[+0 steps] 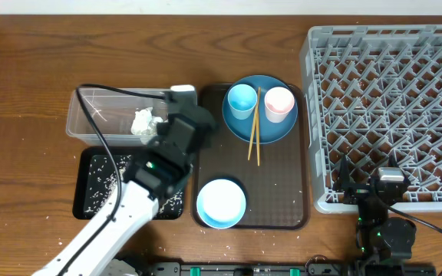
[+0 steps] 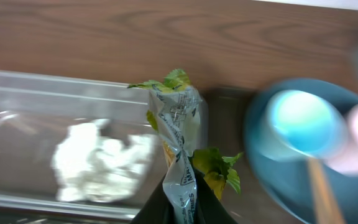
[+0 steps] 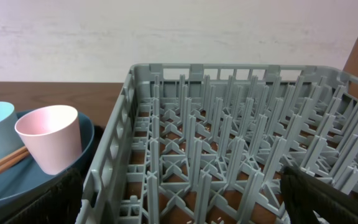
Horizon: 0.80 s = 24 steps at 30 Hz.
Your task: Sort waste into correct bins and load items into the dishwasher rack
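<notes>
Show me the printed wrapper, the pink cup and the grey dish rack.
Crumpled white wrapper with green-yellow print (image 2: pixel 179 127): left wrist view, its twisted middle.
Round pink cup (image 3: pixel 50 146): right wrist view, its outer wall.
Large grey plastic dishwasher rack (image 1: pixel 390 100): overhead view, bare peg lattice.

A clear plastic rectangular tub (image 1: pixel 98 107) is set at the left, a shallow black rectangular tray (image 1: pixel 78 184) before it. Right of both, a dark brown serving tray (image 1: pixel 282 192) bears a small white-blue bowl (image 1: pixel 221 203) in front and a large round blue plate (image 1: pixel 276 130) behind. On the plate a light blue cup (image 1: pixel 242 100), two wooden chopsticks (image 1: pixel 253 142) and a pink cup (image 1: pixel 279 102) are ranged left to right. A large grey plastic rack (image 1: pixel 390 92) is placed farthest right.
</notes>
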Tool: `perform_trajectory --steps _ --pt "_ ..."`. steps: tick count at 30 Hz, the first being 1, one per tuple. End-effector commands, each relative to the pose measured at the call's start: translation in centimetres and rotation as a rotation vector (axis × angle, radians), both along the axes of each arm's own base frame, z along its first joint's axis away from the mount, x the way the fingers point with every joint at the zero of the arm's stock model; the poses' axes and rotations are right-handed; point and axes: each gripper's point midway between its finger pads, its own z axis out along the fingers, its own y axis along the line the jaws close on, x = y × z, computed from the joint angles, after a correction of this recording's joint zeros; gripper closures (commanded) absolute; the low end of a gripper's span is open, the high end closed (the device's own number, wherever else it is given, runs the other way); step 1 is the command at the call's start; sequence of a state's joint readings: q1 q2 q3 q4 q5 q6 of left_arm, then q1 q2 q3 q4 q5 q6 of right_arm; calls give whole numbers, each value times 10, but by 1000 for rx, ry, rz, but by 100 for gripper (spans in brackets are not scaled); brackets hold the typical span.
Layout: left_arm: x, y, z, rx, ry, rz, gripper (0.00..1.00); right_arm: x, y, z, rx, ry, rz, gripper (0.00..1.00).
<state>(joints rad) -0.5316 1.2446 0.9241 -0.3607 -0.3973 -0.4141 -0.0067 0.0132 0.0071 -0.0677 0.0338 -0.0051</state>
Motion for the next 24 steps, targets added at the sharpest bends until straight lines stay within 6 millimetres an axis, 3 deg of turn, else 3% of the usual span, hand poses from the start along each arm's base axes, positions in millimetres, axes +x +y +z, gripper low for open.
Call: perform_trajectory --steps 1,3,6,9,13,20,24 --pt "11 31 -15 68 36 95 89 0 3 -2 -4 5 11 1" --pt "16 42 -27 75 69 125 86 0 3 -2 -4 5 11 1" --pt "20 56 -41 90 107 164 50 0 3 -2 -4 5 11 1" --pt "22 63 -44 91 117 183 38 0 3 -2 -4 5 11 1" --pt "23 48 -31 14 99 123 34 0 3 -2 -4 5 11 1" --pt "10 -35 12 -323 167 -219 36 0 3 -2 -4 5 11 1" --pt "14 -46 26 -335 207 -233 35 0 3 -2 -4 5 11 1"
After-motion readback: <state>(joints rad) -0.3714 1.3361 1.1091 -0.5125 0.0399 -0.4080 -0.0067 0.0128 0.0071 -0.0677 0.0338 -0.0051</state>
